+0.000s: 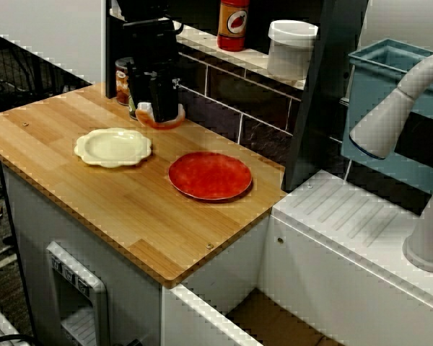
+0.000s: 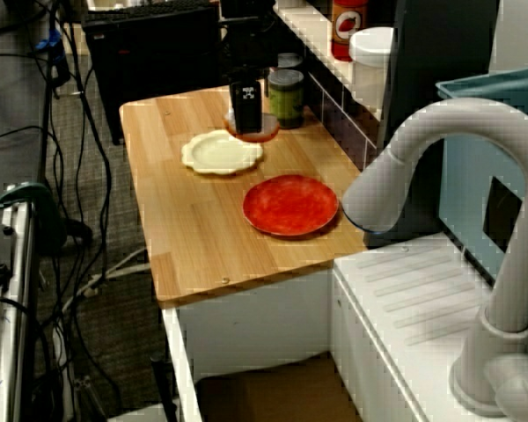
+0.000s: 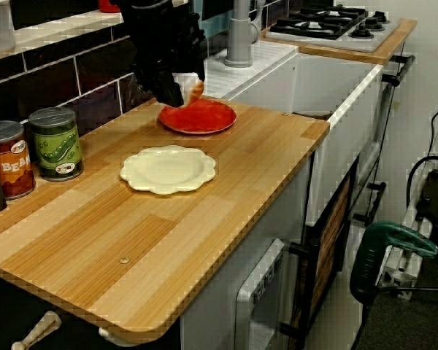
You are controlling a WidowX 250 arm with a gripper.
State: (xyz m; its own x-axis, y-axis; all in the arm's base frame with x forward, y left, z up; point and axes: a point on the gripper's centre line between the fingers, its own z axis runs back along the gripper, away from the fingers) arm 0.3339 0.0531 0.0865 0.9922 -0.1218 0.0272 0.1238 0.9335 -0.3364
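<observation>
My black gripper (image 1: 159, 109) hangs low over the back of the wooden counter (image 1: 130, 209), close to the tiled wall. It is shut on a small orange bowl (image 1: 167, 121) with a white patch on it. In the view along the counter the orange bowl (image 3: 196, 87) is tilted in the gripper (image 3: 182, 91), just above the board. In the view from the tap side the bowl (image 2: 257, 134) shows under the gripper (image 2: 246, 119). A cream scalloped plate (image 1: 112, 146) lies just in front of it. A red plate (image 1: 210, 175) lies to the right.
A beans can (image 3: 7, 160) and a green peas can (image 3: 56, 144) stand by the wall beside the gripper. On the shelf above are a red sauce bottle (image 1: 233, 24) and a white tub (image 1: 291, 47). A grey tap (image 2: 422, 149) and white drainer (image 1: 346, 216) lie right.
</observation>
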